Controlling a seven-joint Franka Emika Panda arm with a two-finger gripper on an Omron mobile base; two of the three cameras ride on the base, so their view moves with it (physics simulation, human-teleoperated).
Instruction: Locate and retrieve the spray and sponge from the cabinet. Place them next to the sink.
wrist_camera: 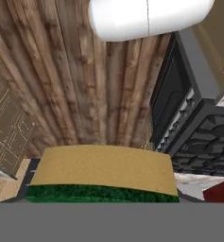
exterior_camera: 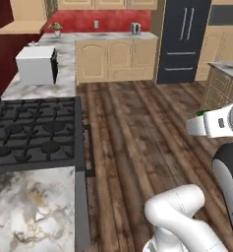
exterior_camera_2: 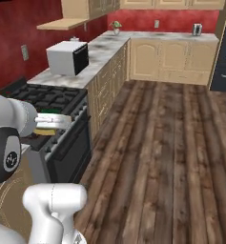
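Words to read are too blurry, and the gripper [exterior_camera_2: 55,125] reaches out level over the wood floor [exterior_camera_2: 171,143], seemingly pinching the sponge [wrist_camera: 101,172].

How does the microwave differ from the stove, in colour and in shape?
The microwave is white; the stove is black. The microwave is a box that stands on the counter; the stove top is flat, with grates, set level with the counter. Both stand along the same counter run.

The arm [exterior_camera: 187,216] was built of glossy white rounded shells, joined by dark grey-black joints [exterior_camera_2: 7,155]. One dark joint cap bore a small pale marking. Its white hand [exterior_camera: 214,123] narrowed to a blunt end.
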